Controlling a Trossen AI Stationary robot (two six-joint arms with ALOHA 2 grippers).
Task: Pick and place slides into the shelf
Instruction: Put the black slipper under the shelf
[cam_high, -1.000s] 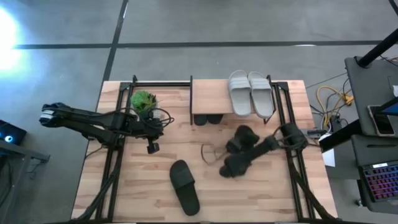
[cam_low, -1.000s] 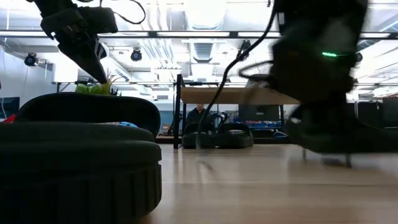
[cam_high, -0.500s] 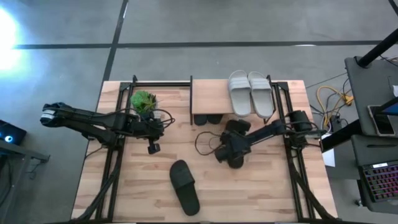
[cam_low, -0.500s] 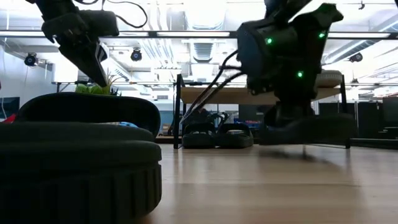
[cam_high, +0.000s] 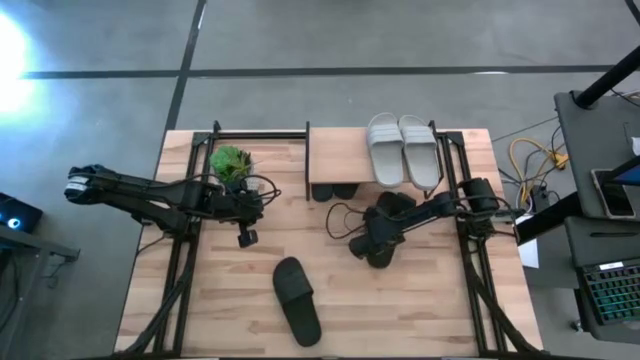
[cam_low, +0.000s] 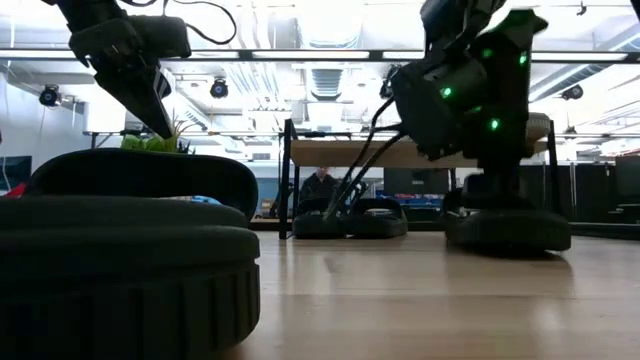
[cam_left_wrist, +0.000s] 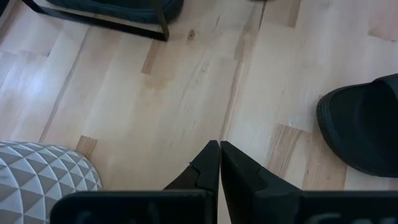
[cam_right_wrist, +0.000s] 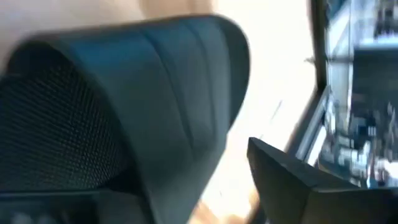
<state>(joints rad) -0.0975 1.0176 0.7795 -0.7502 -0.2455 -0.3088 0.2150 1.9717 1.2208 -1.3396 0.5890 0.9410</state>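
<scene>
A black slide (cam_high: 392, 206) lies on the table in front of the shelf (cam_high: 340, 155), its sole flat on the wood (cam_low: 508, 229). My right gripper (cam_high: 368, 243) stands open over it, at the wide strap (cam_right_wrist: 143, 93). Two light grey slides (cam_high: 403, 150) lie on the shelf's plank top. Two black slides (cam_high: 335, 192) sit under it on the table. Another black slide (cam_high: 297, 300) lies near the table's front edge. My left gripper (cam_high: 243, 236) hangs shut above the table's left half, holding nothing (cam_left_wrist: 219, 146). My right gripper slants down at the black slide's strap from the table's right side. The one finger (cam_right_wrist: 292, 180) that shows stands clear of the strap, with bare table between them. The strap hides the other finger, so whether it touches I cannot tell.
A small green plant (cam_high: 231, 160) in a patterned pot (cam_left_wrist: 43, 177) stands left of the shelf, close to my left gripper. Black frame rails (cam_high: 180, 250) run along both table sides. A person (cam_low: 320, 185) shows in the room behind the shelf.
My right gripper has swung with the black slide toward the table's far side, closer to the shelf. The slide hung just clear of the table half a second ago and now rests flat on it.
</scene>
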